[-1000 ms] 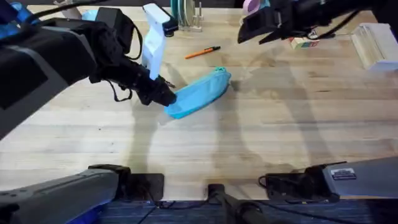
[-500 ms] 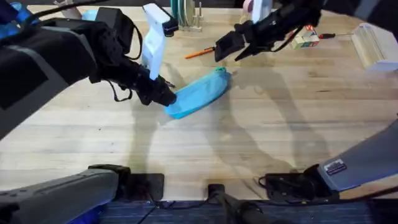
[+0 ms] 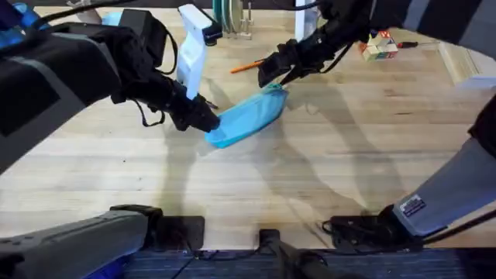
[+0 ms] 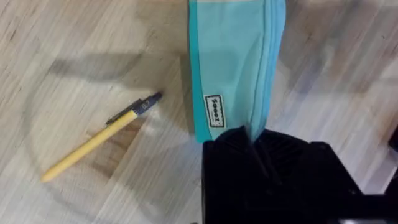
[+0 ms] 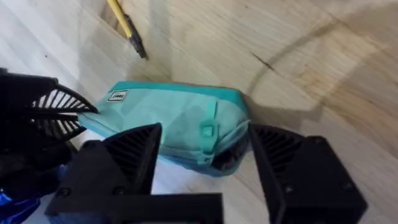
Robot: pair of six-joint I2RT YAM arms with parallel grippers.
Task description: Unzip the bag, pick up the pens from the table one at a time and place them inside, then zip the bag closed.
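Turquoise bag (image 3: 246, 118) pinched by left pincer (image 3: 208, 122); right pincer (image 5: 202, 155) spread, astride its end.

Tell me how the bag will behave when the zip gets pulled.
The bag looks like soft fabric, so it would probably buckle and drag along the table unless anchored. The left gripper is clamped on one end, which should hold it. The right gripper, open, straddles the other end.

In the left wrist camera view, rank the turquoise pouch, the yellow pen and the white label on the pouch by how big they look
1. Turquoise fabric pouch, largest.
2. Thin yellow pen with black end.
3. Small white label on the pouch, smallest.
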